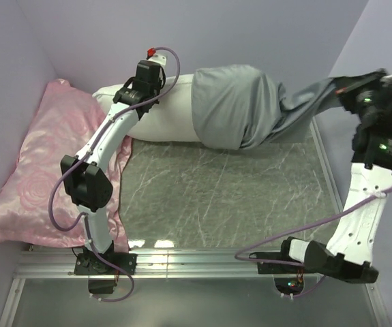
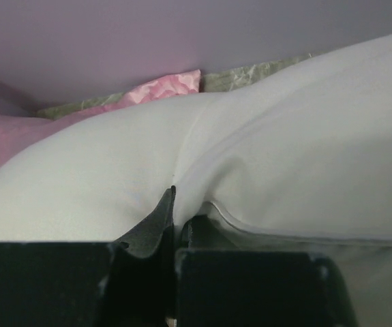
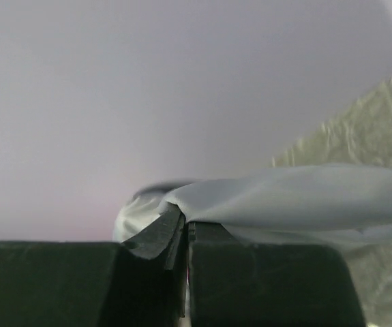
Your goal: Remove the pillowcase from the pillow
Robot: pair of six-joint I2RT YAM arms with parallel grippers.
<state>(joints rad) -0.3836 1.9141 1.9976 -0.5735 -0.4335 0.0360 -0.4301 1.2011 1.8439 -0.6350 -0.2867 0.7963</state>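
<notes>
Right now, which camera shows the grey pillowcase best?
The top external view: the whole pillowcase shows there, covering the right-hand part of the white pillow, its end stretched toward the right gripper. The right wrist view shows only a pinched fold. The left wrist view shows none, only pillow.

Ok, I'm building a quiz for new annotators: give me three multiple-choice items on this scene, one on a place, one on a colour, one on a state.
1. Where is the pink pillow?
A. left of the white pillow
B. right of it
C. on top of it

2. What colour is the pillowcase?
A. pink
B. white
C. grey

3. How is the right gripper?
A. open
B. shut on the pillowcase
C. shut on nothing

Answers: 1 A, it lies at the far left of the top view. 2 C, grey fabric covers the white pillow's right part. 3 B, it pinches the stretched grey fabric.
</notes>
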